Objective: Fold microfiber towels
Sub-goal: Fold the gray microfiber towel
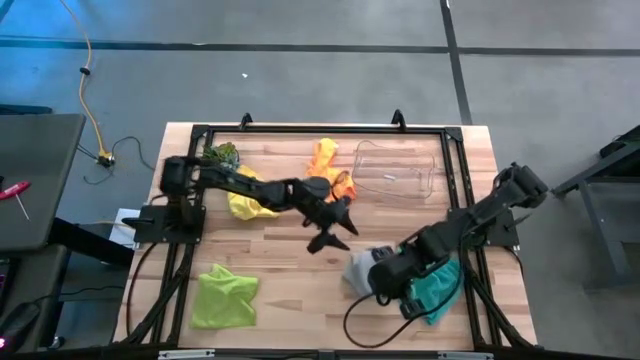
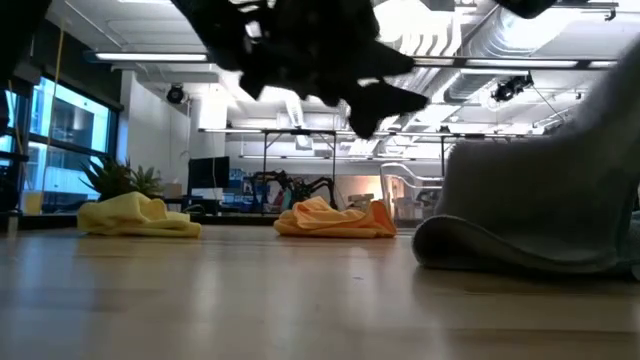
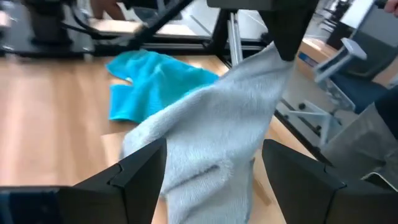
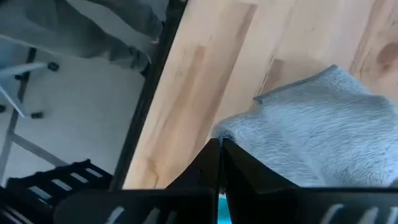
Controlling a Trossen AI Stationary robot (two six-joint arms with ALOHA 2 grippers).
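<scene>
A grey towel hangs from my right gripper, which is shut on it near the table's right front. My left gripper stands open just left of the grey towel, its fingers level and aimed at it, apart from it. The teal towel lies crumpled under the right arm. A lime green towel lies at the front left, a yellow one under the left arm and an orange one at the far middle. My right gripper pinches the grey towel at an edge of its raised end between its two shut fingers, which come slanting down from above. The cloth hangs slack below the fingers, and its lower end rests on the table.
A clear plastic bin stands at the far right. A small green plant sits at the far left corner. A black frame runs round the wooden table. Bare wood lies between the lime green and grey towels.
</scene>
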